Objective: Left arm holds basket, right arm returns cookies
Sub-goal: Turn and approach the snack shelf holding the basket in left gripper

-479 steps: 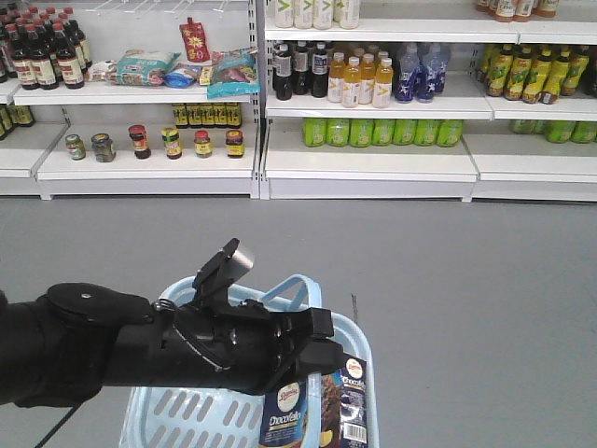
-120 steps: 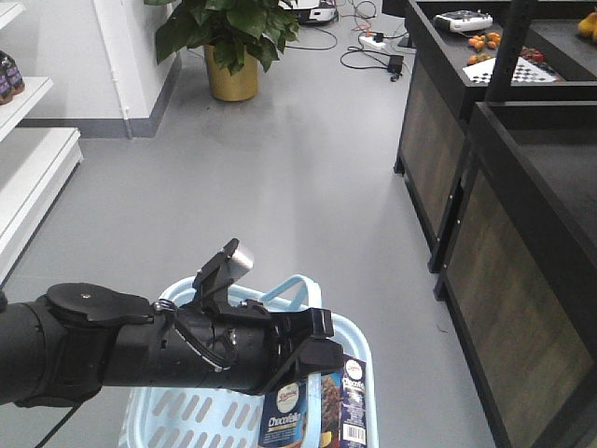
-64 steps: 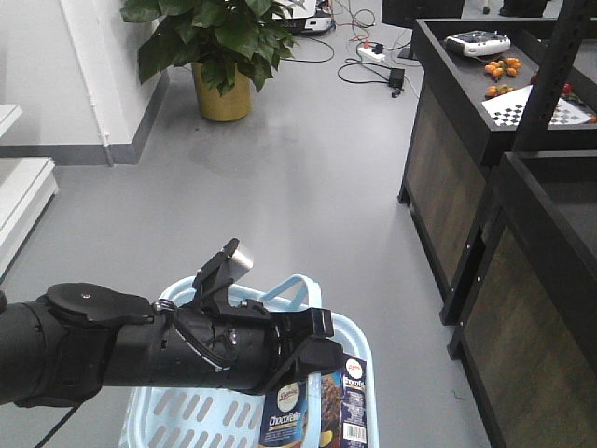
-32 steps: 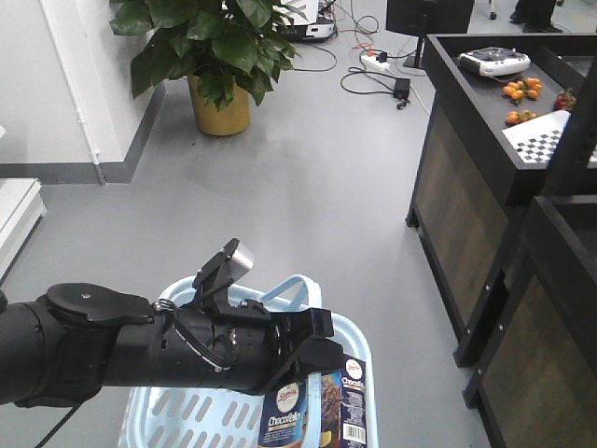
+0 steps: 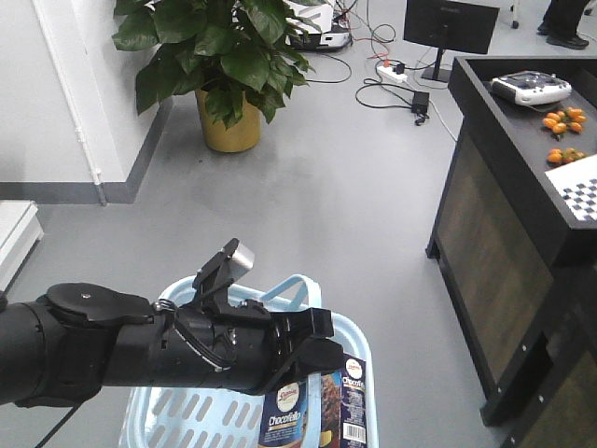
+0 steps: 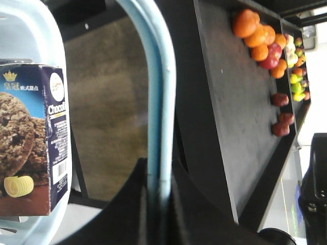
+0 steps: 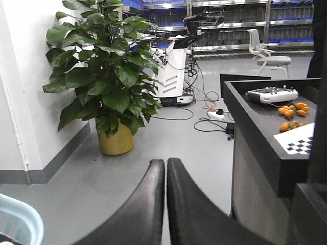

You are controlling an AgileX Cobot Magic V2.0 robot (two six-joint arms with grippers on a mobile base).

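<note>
Fingers (image 6: 134,199) on the left arm (image 5: 112,350) are clamped on a loop handle of the basket (image 5: 362,341), prob. to carry it level w/ its load. Cookies (image 5: 315,411) stand upright in its near right corner, the only item visible inside; the arm hides the rest. On the right arm, fingers (image 7: 148,204) are pressed together on nothing, pointing out over the floor, apparently idle.

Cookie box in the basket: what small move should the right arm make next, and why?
Probably open the right claw and turn it down toward the cookie box: the claw is shut, empty, and aimed over the floor, while the box stands in the basket.
</note>
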